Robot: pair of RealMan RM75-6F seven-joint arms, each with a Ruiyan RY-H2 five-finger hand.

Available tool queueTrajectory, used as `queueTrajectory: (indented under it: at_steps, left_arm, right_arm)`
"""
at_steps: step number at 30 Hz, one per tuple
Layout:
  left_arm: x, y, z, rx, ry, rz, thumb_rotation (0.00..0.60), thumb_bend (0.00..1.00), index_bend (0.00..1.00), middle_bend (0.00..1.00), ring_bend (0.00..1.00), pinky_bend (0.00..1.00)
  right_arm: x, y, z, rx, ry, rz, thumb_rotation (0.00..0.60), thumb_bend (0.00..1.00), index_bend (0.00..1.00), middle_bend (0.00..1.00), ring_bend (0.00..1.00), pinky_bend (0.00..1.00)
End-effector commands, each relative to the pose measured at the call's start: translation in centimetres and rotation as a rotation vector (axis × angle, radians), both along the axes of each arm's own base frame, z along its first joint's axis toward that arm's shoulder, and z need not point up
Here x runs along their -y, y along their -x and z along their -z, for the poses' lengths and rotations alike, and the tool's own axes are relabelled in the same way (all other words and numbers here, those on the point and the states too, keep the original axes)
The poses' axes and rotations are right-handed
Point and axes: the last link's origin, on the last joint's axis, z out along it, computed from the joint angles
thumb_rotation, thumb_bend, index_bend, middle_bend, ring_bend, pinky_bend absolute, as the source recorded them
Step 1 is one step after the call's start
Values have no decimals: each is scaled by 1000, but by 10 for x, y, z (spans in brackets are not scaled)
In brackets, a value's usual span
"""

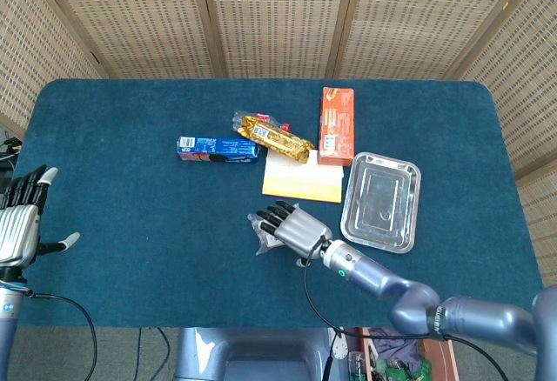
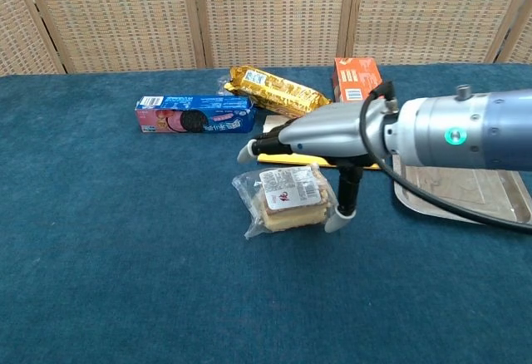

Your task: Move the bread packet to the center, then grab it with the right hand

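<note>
Clear plastic wraps the bread packet [image 2: 287, 200], which lies near the middle of the blue surface [image 1: 130, 120], just in front of a yellow pad [image 1: 305, 181]. Its long axis runs roughly left to right with a small tilt, and the label faces up. We see the right hand [image 2: 320, 135] hovering over it, palm down, with the fingers [image 1: 274, 217] spread apart above the packet and the thumb beside its right end; we cannot tell if they touch it. The left hand [image 1: 19, 224] is at the left edge, fingers apart, holding nothing. Woven screens [image 1: 278, 16] stand behind the surface.
</note>
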Motion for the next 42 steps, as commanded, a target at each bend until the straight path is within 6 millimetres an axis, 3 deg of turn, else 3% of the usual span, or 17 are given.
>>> queueTrajectory:
  at_steps: [1, 4, 6, 8, 11, 13, 18, 22, 24, 26, 29, 33, 39, 41, 42]
  left_arm:
    - [-1, 3, 2, 6, 10, -9, 600, 0, 0, 0, 0, 0]
    - [-2, 5, 2, 7, 9, -10, 600, 0, 0, 0, 0, 0]
    - [-3, 6, 1, 7, 7, -12, 600, 0, 0, 0, 0, 0]
    - [-3, 7, 1, 7, 7, -16, 600, 0, 0, 0, 0, 0]
    - [-3, 9, 0, 10, 9, -25, 600, 0, 0, 0, 0, 0]
    - [-3, 9, -1, 11, 10, -26, 600, 0, 0, 0, 0, 0]
    - [-3, 8, -1, 15, 11, -23, 600, 0, 0, 0, 0, 0]
    - [-3, 9, 0, 15, 16, -24, 600, 0, 0, 0, 0, 0]
    - [-2, 8, 1, 19, 25, -22, 600, 0, 0, 0, 0, 0]
    - [-2, 8, 1, 19, 27, -19, 600, 0, 0, 0, 0, 0]
    - [-1, 7, 1, 21, 27, -13, 600, 0, 0, 0, 0, 0]
    - [-2, 5, 2, 20, 28, -7, 600, 0, 0, 0, 0, 0]
    - [-2, 3, 6, 15, 37, 1, 600, 0, 0, 0, 0, 0]
    - [-2, 2, 7, 14, 39, 2, 600, 0, 0, 0, 0, 0]
    - [-2, 2, 7, 14, 40, 3, 600, 0, 0, 0, 0, 0]
  right_arm:
    - [16, -11, 25, -30, 14, 37, 600, 0, 0, 0, 0, 0]
    - [21, -10, 32, -49, 35, 56, 600, 0, 2, 43, 26, 1]
    - [23, -11, 36, -42, 57, 63, 600, 0, 48, 197, 150, 59]
    - [23, -11, 38, -37, 67, 65, 600, 0, 174, 381, 316, 201]
    - [23, -13, 38, -3, 86, 62, 600, 39, 412, 543, 443, 328]
    - [22, -15, 35, 28, 95, 54, 600, 88, 489, 594, 478, 362]
    - [26, -21, 12, 85, 140, 14, 600, 129, 503, 605, 483, 372]
    - [36, -19, -20, 100, 207, -5, 600, 128, 503, 605, 483, 372]
    - [53, -5, -55, 76, 297, 22, 600, 128, 503, 605, 483, 372]
    - [62, 9, -72, 39, 335, 52, 600, 128, 503, 605, 483, 372]
    - [75, 47, -91, -61, 389, 126, 600, 128, 503, 605, 483, 372]
    - [78, 93, -94, -183, 384, 214, 600, 129, 503, 605, 483, 372]
    - [74, 128, -87, -273, 362, 257, 600, 128, 503, 587, 479, 372]
    - [74, 131, -87, -284, 363, 254, 600, 128, 497, 510, 425, 372]
    - [74, 133, -87, -289, 364, 252, 600, 122, 458, 421, 352, 354]
